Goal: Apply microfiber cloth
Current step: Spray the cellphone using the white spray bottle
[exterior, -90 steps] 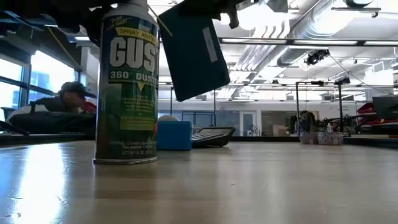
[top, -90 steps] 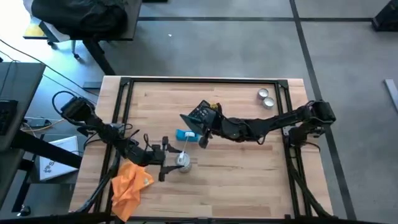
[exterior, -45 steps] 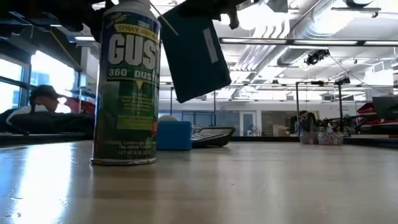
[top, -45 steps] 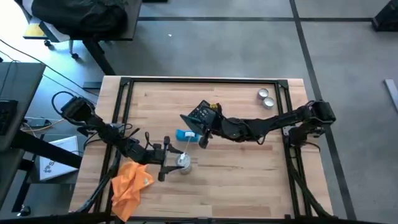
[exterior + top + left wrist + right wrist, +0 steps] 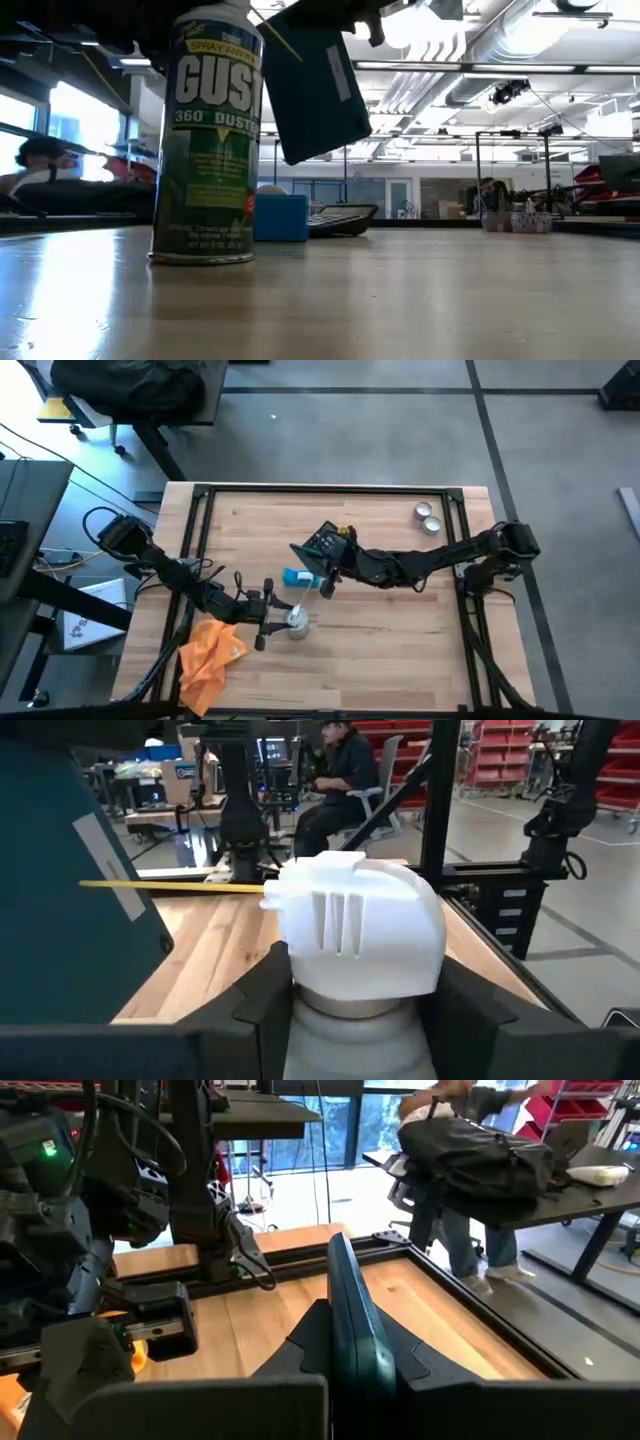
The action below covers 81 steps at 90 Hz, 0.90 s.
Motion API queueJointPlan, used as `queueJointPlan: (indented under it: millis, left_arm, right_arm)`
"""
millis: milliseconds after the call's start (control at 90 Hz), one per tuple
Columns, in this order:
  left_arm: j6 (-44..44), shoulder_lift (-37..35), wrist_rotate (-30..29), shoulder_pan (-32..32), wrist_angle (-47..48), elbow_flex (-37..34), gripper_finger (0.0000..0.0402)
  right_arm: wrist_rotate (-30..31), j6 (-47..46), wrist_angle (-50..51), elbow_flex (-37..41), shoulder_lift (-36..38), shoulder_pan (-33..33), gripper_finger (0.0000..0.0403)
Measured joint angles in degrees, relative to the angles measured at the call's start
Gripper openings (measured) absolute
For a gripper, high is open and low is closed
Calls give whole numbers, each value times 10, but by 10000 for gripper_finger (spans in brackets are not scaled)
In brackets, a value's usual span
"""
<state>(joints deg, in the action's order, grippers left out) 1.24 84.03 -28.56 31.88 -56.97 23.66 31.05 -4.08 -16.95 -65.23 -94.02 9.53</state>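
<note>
A: Where is the orange cloth (image 5: 212, 657) lying?

B: At seven o'clock on the bench (image 5: 400, 660), untouched. The left gripper (image 5: 281, 617), its jaws pinching the duster can (image 5: 294, 619), is standing just beside it.

A: And the right gripper (image 5: 327, 567)?

B: Its jaws are pinching a dark panel (image 5: 312, 88) mid-bench. Likely the can gets released first, then the cloth's middle pinched. Two small tins (image 5: 428, 518) are sitting at one o'clock, contents unclear.
</note>
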Motion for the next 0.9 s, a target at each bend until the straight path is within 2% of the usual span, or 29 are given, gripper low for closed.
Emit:
queueJointPlan:
  millis: [156, 322, 422, 756, 900]
  left_arm:
    - [1, 0, 3, 1, 0, 0, 150]
    - [19, 0, 11, 6, 3, -1, 227]
    - [28, -6, 11, 12, 7, -1, 252]
    - [5, -19, -24, 28, 2, -1, 257]
    - [6, -19, -2, 1, 2, 1, 254]
  right_arm:
    - [0, 0, 0, 0, 0, 2, 1]
    - [16, 5, 10, 0, 4, 11, 1]
    - [51, 15, 31, 0, 20, 21, 1]
    - [88, 10, 84, 0, 52, 53, 1]
    - [93, -31, 119, 3, 52, 67, 1]
